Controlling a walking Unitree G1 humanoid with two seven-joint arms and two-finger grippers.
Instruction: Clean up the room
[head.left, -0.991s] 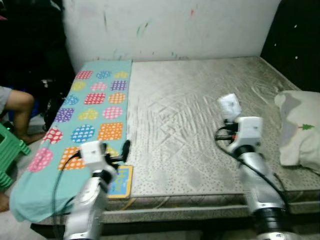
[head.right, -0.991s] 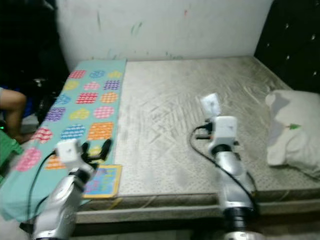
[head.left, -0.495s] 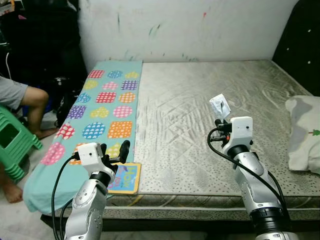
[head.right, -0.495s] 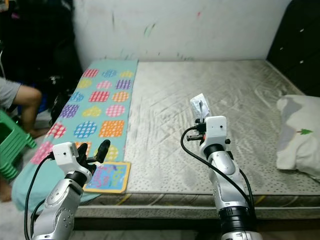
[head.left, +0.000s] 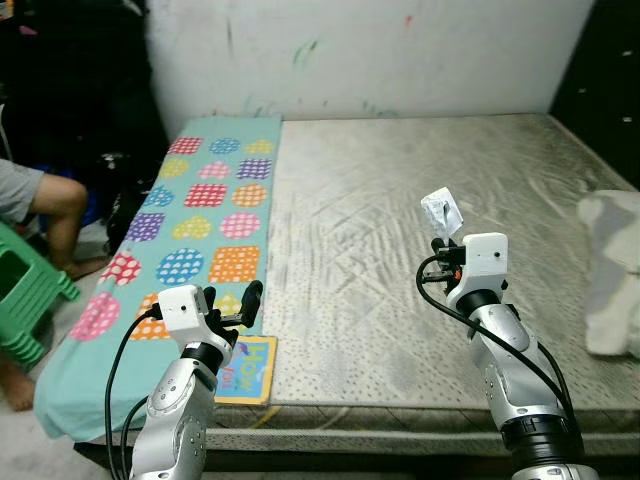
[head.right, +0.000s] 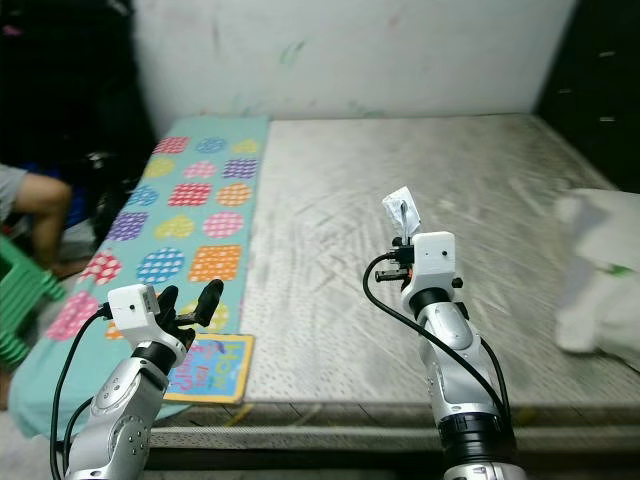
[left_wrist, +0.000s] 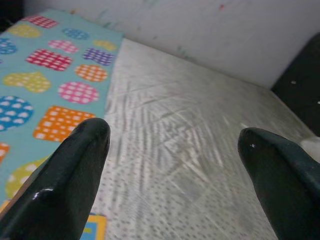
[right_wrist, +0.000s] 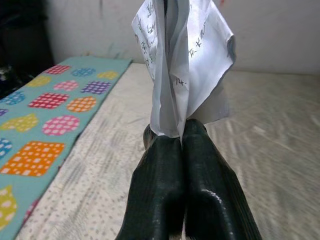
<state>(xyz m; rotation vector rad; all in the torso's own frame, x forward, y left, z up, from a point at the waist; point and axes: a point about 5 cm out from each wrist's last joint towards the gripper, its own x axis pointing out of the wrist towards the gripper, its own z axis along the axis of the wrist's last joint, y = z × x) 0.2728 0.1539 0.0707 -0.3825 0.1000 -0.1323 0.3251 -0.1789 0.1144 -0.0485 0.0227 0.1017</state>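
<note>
White crumpled paper (right_wrist: 182, 65) is pinched tight in the closed right gripper (right_wrist: 181, 137), held up over the grey mattress (head.left: 400, 220). The left gripper (left_wrist: 175, 165) is held wide open with nothing in it, near the colourful book (head.left: 245, 368) at the bed's edge. The paper should probably be kept squeezed firmly and carried level to a bin, so it is not dropped

Thin white printed paper (right_wrist: 182, 65), creased and slightly glossy, pinched between the matt black, finely ribbed fingers (right_wrist: 162, 185) of the right gripper (right_wrist: 181, 137). Beyond those fingers, a grey quilted mattress (head.left: 400, 230) with a faint satin sheen and dotted weave. Smooth, glossy black plastic on the spread fingers (left_wrist: 65, 175) of the left gripper (left_wrist: 175, 165). Beside them, soft matt teal cloth (head.left: 200, 220) printed with spotted patches, and just below, a glossy printed card book (head.left: 243, 368). Brushed silver metal on both arms.
</note>
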